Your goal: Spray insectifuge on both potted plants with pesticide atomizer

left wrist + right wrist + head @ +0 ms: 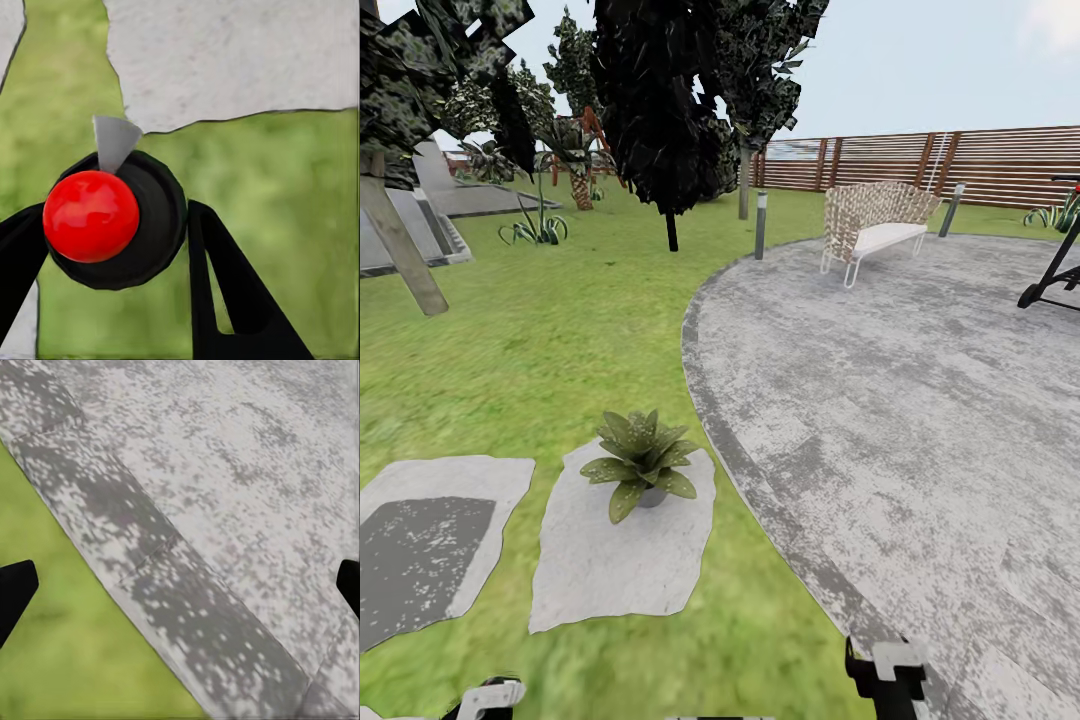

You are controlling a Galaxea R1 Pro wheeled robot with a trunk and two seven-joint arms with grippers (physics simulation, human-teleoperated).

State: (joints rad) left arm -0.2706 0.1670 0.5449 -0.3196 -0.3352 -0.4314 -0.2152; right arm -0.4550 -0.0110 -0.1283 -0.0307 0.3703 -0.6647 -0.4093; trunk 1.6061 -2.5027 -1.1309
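Closing on the first target, by my judgement.
- Left gripper [112, 215]: jaws clamped on a dark round body with a red knob, apparently the pesticide atomizer [154, 225] end-on.
- Potted plant [642, 460]: on a stepping stone [610, 570]; grey pot [651, 496] holds a speckled rosette.
- Right gripper [180, 585]: jaws apart, empty, over the patio [240, 472].
- Next: aim the nozzle at the leaves.

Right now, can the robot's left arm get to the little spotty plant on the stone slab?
Probably not yet. The potted plant sits well ahead of the left end effector, with open grass and slab between; nothing blocks it.
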